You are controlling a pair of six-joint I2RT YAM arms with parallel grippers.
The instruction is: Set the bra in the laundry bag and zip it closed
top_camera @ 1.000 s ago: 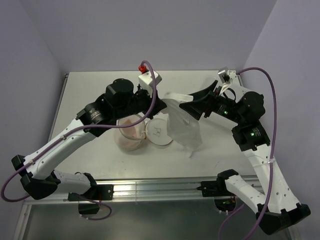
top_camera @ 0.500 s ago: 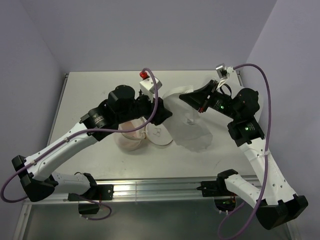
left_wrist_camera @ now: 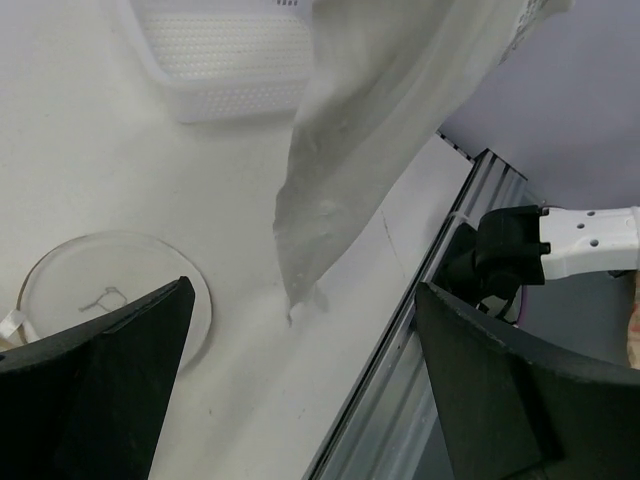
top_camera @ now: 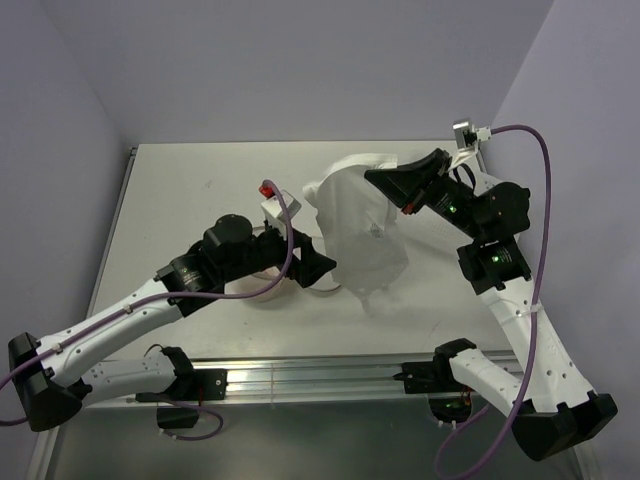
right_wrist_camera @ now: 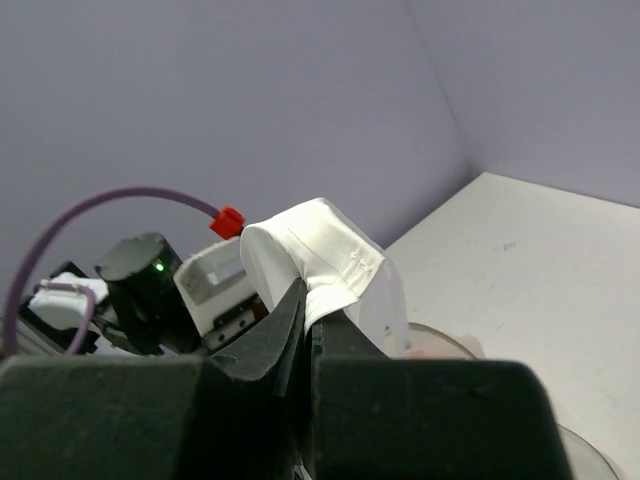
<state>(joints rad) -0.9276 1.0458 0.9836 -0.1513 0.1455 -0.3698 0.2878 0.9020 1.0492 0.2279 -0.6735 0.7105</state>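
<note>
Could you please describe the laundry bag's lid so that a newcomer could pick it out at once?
On the white table, look below the open left pincer, beside the white cloth hanging from the right pincer. The lid is the flat disc lying there; unlike the perforated bin nearby, it is round, translucent and bears a small dark line drawing.

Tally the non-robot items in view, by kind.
cloth: 1
laundry bag (only the lid is clearly visible): 1
basket: 1
Total: 3
</note>
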